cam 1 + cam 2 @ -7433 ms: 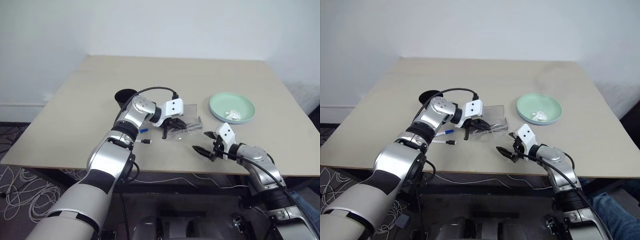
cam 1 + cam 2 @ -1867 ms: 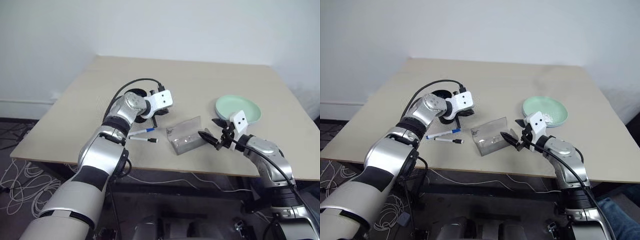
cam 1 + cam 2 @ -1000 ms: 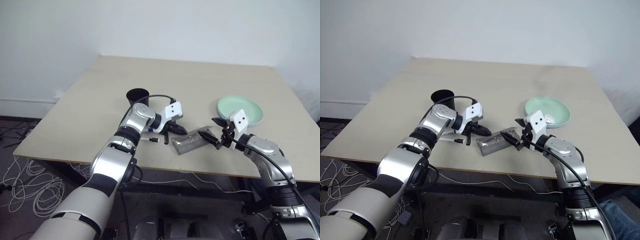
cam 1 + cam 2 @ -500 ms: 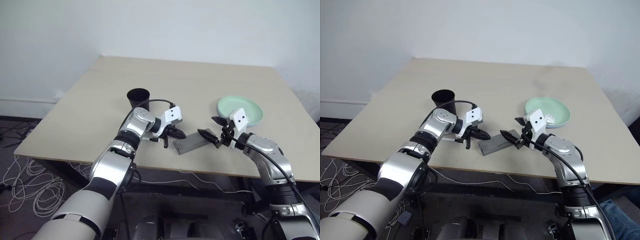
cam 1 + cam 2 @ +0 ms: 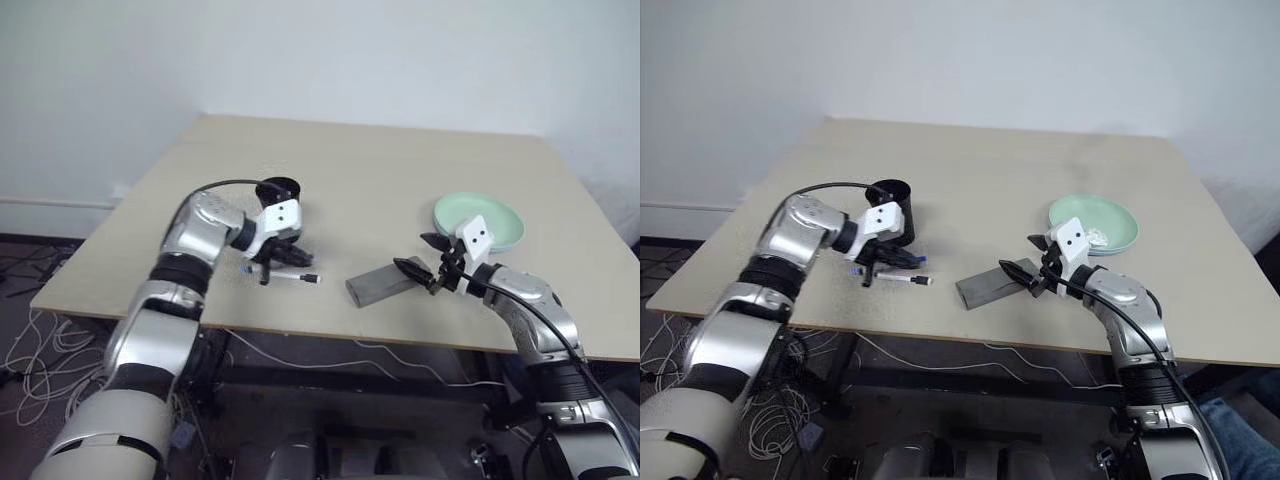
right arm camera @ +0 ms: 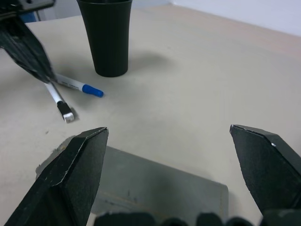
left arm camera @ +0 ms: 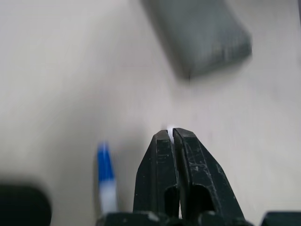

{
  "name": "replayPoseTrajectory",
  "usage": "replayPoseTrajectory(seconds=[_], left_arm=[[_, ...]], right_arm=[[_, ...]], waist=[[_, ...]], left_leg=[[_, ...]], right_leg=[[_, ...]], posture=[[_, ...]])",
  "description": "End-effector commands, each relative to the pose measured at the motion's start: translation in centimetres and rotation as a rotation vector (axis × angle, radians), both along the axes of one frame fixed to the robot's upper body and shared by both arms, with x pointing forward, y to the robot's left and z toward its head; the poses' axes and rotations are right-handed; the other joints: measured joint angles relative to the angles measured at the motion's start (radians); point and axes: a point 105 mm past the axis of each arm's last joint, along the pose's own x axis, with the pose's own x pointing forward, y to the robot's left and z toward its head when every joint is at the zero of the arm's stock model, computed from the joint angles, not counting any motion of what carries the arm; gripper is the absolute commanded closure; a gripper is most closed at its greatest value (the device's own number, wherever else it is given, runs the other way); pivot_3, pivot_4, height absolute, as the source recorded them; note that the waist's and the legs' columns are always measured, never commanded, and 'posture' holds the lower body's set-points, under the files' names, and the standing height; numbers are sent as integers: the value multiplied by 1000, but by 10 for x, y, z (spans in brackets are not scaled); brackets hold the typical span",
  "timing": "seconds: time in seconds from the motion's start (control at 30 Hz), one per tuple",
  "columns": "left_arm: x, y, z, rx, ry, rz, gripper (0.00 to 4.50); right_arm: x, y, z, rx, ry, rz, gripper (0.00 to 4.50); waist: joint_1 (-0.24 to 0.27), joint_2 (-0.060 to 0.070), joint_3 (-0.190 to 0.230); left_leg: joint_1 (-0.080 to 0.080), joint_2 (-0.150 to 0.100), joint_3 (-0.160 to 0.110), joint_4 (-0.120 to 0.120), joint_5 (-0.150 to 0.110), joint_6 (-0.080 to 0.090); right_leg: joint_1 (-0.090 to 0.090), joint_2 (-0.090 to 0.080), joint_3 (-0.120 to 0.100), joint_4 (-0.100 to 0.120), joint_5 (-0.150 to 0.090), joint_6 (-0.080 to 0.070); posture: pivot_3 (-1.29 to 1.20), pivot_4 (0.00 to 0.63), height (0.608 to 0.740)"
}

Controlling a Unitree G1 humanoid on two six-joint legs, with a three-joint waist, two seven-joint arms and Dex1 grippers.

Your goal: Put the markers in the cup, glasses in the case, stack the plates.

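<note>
Apparently, case [image 5: 385,285] closed; both markers [image 5: 902,280] lie at cup's [image 5: 889,208] 6 o'clock; left tool [image 5: 872,270] shut near them, right tool [image 5: 1025,259] spread.

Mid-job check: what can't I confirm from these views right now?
- Glasses: the grey case is closed, so its contents are hidden.
- Second plate: too small to tell in the head views whether one lies under the mint green plate.
- Left gripper: shut at the markers; left wrist view too blurred to confirm a grip.
- Cup: interior too dark.
</note>
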Motion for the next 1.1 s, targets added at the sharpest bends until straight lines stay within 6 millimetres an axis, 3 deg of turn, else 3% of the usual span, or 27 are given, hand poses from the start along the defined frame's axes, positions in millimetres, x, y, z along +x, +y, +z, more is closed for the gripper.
replayPoseTrajectory(seconds=[0.03,0.27,0.6,1.1], left_arm=[[-3,-5,15,24,13,-64,3539],[-5,3,14,97,77,-62,1212],[13,-4,12,216,10,-34,1212],[17,-10,-12,322,7,-14,1212]], right_arm=[[4,5,15,3,-65,21,0],[7,7,14,8,-64,26,0],[7,10,12,7,-51,33,0],[1,11,9,1,-25,49,0]], waist=[[2,0,0],[-2,0,0],[-2,0,0],[-2,0,0]], left_leg=[[0,0,0,0,0,1],[0,0,1,3,3,5],[0,0,2,10,3,5],[0,0,3,11,2,9]], right_leg=[[0,0,0,0,0,1],[0,-1,1,2,4,3],[-2,-4,1,10,6,3],[-4,-6,2,10,8,4]], posture=[[0,0,734],[0,0,734],[0,0,734],[0,0,734]])
